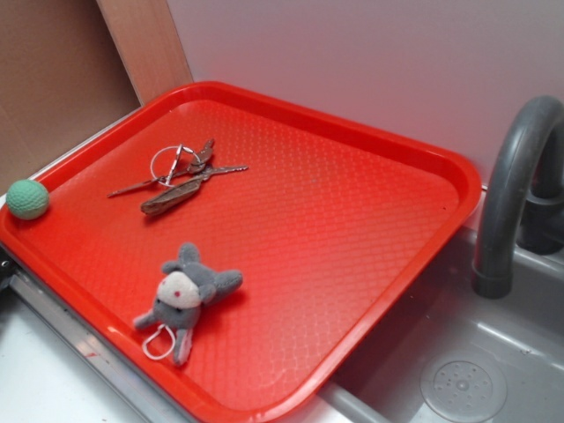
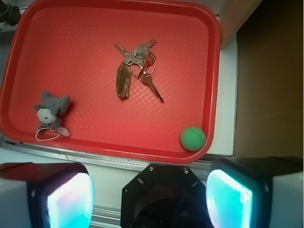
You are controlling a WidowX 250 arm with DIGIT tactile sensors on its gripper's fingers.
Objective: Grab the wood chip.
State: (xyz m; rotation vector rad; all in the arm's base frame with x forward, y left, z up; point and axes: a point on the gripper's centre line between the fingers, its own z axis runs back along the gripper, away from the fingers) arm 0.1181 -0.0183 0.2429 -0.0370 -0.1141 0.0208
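The claw (image 2: 149, 190) hangs wide and empty at the bottom of the wrist view, and the thin brown-grey wood chip (image 2: 123, 80) lies near the middle of the red plastic tray (image 2: 214, 71), touching the silver metal keys (image 2: 142, 59), so the pads should close across its narrow width only.

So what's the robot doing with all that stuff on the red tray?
It's meant to grab the wood chip, but nothing is being touched yet. The gripper is open and up high above the red tray, looking down. The wood chip lies flat on the tray, right against the keys. A little grey plush toy sits off to one side, and a green ball rests in a corner of the tray.
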